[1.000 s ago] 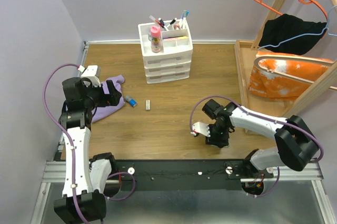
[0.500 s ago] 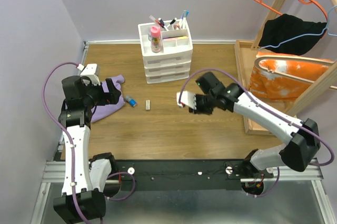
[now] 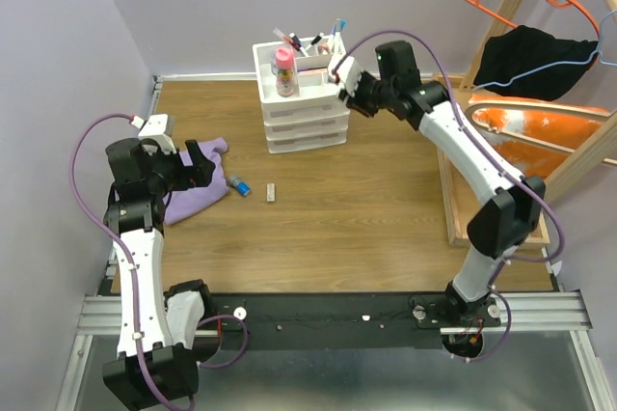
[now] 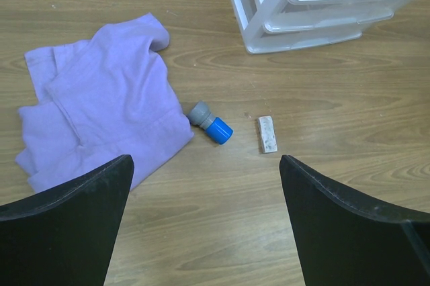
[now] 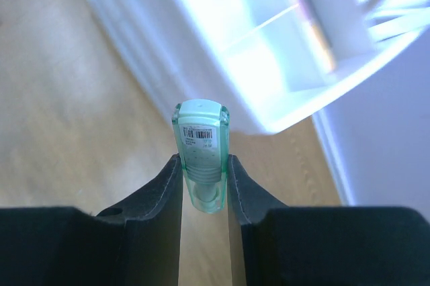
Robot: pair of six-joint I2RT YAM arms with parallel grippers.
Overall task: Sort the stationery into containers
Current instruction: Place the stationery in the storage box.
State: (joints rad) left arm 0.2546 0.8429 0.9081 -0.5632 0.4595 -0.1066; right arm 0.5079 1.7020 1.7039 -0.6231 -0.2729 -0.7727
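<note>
My right gripper (image 3: 349, 80) is shut on a stubby pale-green highlighter (image 5: 201, 145) with a barcode label, held in the air right beside the right side of the white drawer organiser (image 3: 304, 120). The organiser's open top compartments (image 3: 318, 62) hold several pens and a pink bottle. In the right wrist view the organiser (image 5: 255, 44) is blurred, just beyond the highlighter. My left gripper (image 3: 201, 165) is open and empty above the table. A blue-and-grey stubby marker (image 4: 210, 123) and a small white eraser-like piece (image 4: 267, 134) lie ahead of it, and show in the top view too (image 3: 240, 185).
A purple cloth (image 4: 101, 115) lies left of the blue marker. At the right stands a wooden frame (image 3: 448, 155) holding an orange-and-white item, with hangers and a black garment above. Walls close the back and left.
My right arm has swung from the near middle of the table up and back to the organiser, carrying the highlighter. The left arm has barely moved.
</note>
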